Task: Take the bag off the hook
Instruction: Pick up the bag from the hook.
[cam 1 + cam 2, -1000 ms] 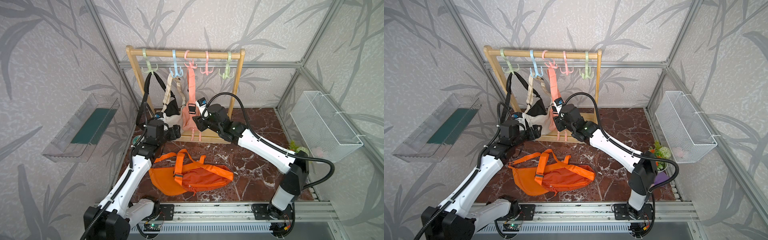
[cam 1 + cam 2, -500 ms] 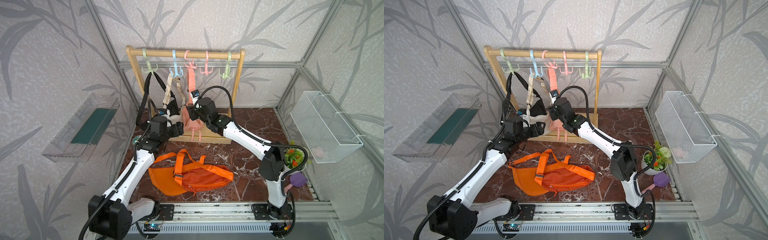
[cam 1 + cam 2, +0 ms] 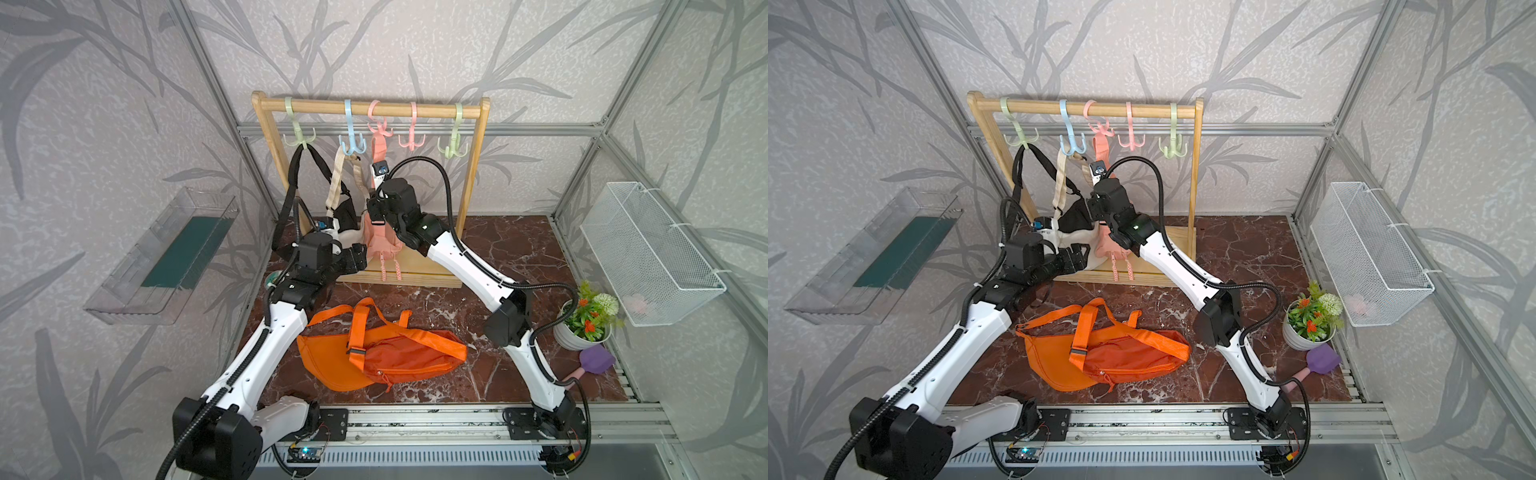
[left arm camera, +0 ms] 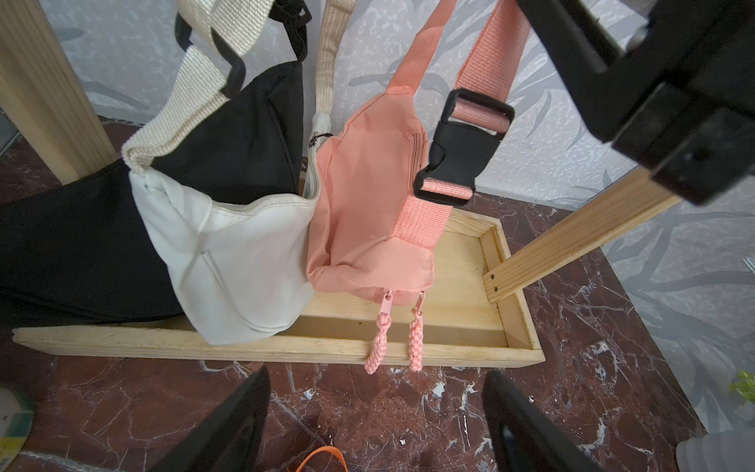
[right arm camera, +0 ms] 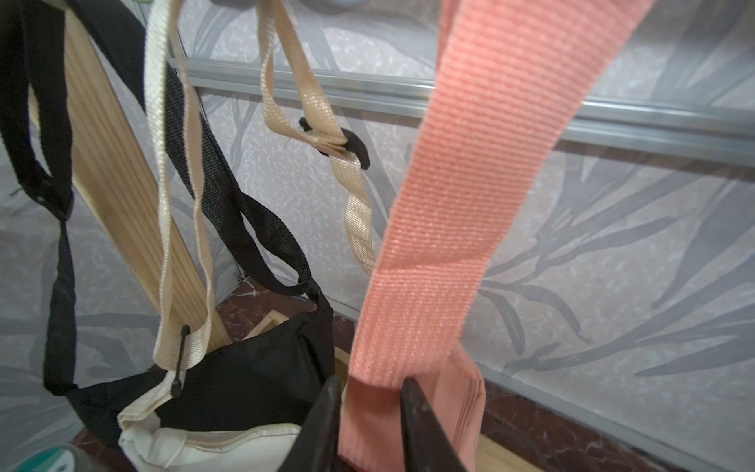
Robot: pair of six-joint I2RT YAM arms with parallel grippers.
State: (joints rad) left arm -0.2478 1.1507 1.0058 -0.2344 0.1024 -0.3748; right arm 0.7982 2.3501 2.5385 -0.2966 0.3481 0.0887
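I see the pink bag (image 3: 380,241) hanging from the pink hook (image 3: 379,124) on the wooden rail, third along the row. Its woven strap (image 5: 445,212) runs straight up, taut, with a black buckle (image 4: 457,159) low on one side. The pouch hangs just above the rack's wooden base, pressed against the white bag beside it, and two braided zipper pulls (image 4: 394,339) dangle over the base's front edge

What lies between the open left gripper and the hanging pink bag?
In the left wrist view, only bare marble floor and the wooden rack base's front edge separate the left gripper from the pink fabric bag.
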